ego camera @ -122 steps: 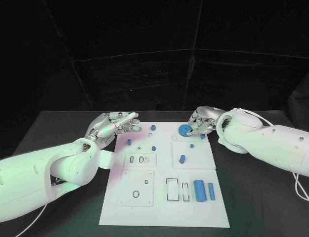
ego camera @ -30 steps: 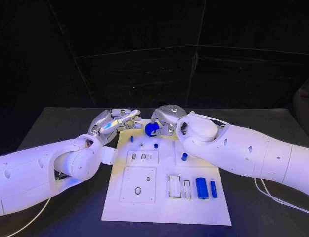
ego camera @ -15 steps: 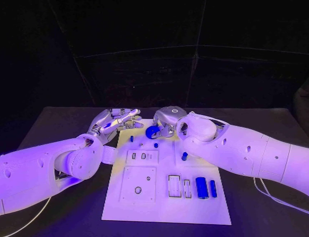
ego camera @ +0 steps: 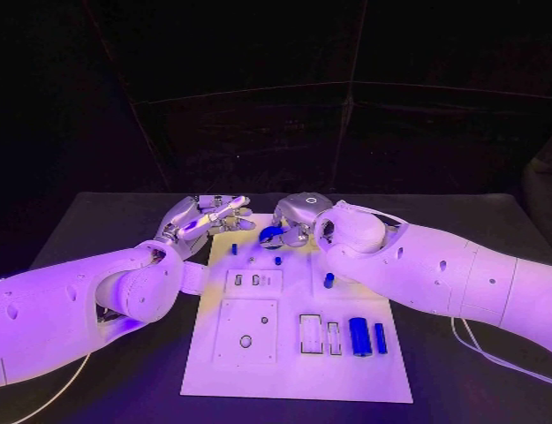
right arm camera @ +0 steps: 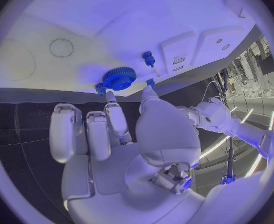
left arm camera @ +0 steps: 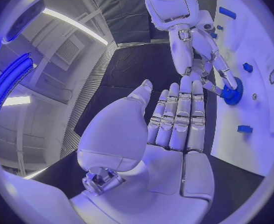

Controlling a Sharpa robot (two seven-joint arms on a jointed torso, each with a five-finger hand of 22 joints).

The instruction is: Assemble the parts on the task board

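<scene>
Sitting at the far end of the task board (ego camera: 296, 371), near its middle, the blue gear (ego camera: 270, 233) is just beyond the fingertips (right arm camera: 116, 120) of the right hand (ego camera: 298, 218); in the right wrist view the gear (right arm camera: 119, 78) lies flat against the board's white surface, a fingertip close to its toothed rim and the thumb clear of it while the other fingers curl beside it, off the part. A small blue peg (right arm camera: 149, 58) stands just beside the gear on the board. The left hand (ego camera: 203, 217) hovers over the board's far left corner, holding nothing, its fingers (left arm camera: 181, 115) stretched out straight and close together, their tips near the gear (left arm camera: 232, 94) and the right hand's fingers.

Closer in on the board, small blue pegs (ego camera: 277, 261) stand near the far end, another blue piece (ego camera: 329, 280) lies right of centre, and two blue cylinders (ego camera: 359, 336) lie side by side near the right edge next to rectangular slots. The board rests on the black counter (ego camera: 480, 371).
</scene>
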